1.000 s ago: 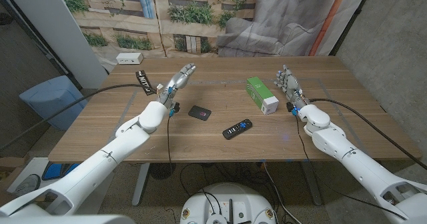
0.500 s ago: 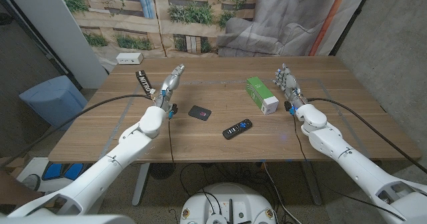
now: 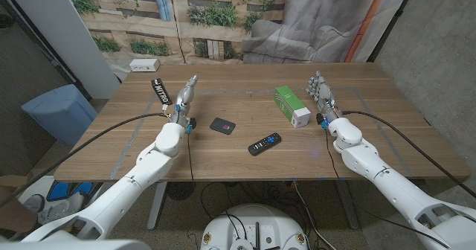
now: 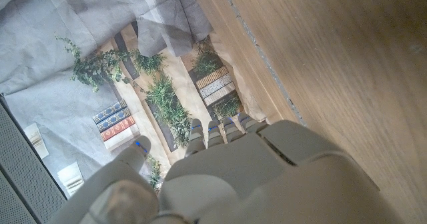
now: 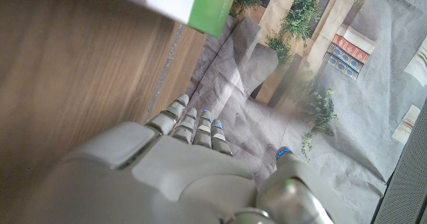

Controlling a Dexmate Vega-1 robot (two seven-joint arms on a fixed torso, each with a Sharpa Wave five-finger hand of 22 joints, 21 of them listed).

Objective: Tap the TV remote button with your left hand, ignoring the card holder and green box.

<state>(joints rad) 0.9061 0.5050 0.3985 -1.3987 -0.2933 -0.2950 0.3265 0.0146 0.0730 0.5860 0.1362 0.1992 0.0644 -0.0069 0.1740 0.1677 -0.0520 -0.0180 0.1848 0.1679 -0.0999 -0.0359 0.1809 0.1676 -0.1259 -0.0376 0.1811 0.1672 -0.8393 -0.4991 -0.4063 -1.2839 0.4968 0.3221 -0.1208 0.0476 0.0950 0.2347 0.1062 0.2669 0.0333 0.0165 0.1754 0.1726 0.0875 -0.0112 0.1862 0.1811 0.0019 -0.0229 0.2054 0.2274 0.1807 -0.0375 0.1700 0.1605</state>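
Wooden tabletop (image 3: 223, 164) carries everything in the head view. The left hand (image 3: 184, 95) stands with fingers straight and together, holding nothing, released. The slim black TV remote with a round button cluster (image 3: 265, 143) lies well apart from that hand, off toward the robot's right and nearer the robot's body. The small black square card holder (image 3: 222, 126) sits between the hand and the remote, so it lies close to a straight path. The green and white cardboard box (image 3: 291, 106) lies just beside the right hand (image 3: 321, 94), which stands upright with fingers apart, grasping nothing.

The remote looks light, stiff and smooth, so I judge that a sideways nudge would slide it on the wood. A tap should come straight down on the button cluster with one fingertip, no grasp needed.

From the left wrist view, the back of the left hand (image 4: 240, 177) shows with fingers extended over bare wood toward the table's far edge and a printed backdrop; it gives the finger line that the head view renders small.

From the right wrist view, the right hand (image 5: 180, 171) shows its fingers extended and free, with a corner of the box (image 5: 200, 4) close to the left side of the hand, a closeness harder to read from the head view.
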